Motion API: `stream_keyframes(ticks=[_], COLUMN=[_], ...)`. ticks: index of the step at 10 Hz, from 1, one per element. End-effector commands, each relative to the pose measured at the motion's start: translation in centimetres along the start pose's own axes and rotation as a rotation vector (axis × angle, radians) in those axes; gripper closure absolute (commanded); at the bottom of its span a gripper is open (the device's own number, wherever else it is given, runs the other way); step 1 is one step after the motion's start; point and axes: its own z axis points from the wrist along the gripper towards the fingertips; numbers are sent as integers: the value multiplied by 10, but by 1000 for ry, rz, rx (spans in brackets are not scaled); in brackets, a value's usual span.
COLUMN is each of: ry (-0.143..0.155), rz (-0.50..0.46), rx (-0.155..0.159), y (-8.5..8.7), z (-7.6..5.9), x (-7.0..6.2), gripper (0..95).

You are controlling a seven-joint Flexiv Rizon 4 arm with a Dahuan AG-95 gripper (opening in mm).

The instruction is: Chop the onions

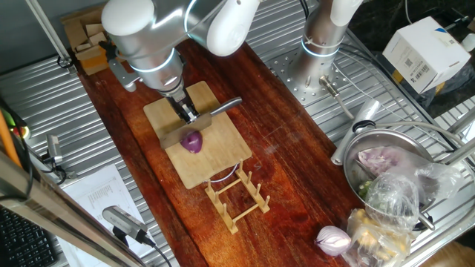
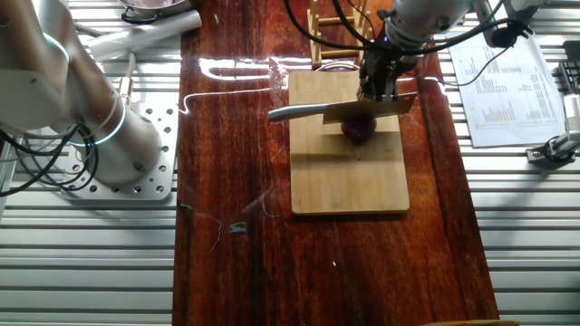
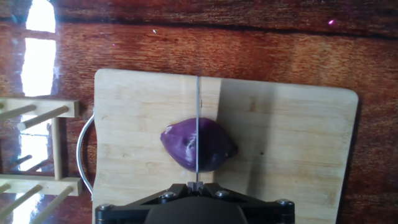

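Now the gripper (image 1: pixel 185 113) is clamping a knife (image 2: pixel 349 110) by its blade's back, the blade sitting edge-down across the middle of the purple onion (image 3: pixel 198 146), which is resting on the wooden cutting board (image 2: pixel 349 177).

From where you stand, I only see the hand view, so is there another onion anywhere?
Observer: Yes, a pale pink onion lies far off by the metal bowl, not on the cutting board.
Operator: What holds the knife?
Observer: The hand grips the blade's back; the silver handle sticks out sideways, free.
Operator: Is the purple one cut already?
Observer: From the side, the purple onion looks whole under the blade.
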Motion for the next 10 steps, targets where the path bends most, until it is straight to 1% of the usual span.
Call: stream_keyframes(ticks=[1, 5, 10], ry=[1, -1, -4], rz=[1, 1, -6], rx=[3, 3, -4], y=[0, -5, -4], z=[0, 7, 7], x=[0, 1, 1], gripper=[950, 950, 950])
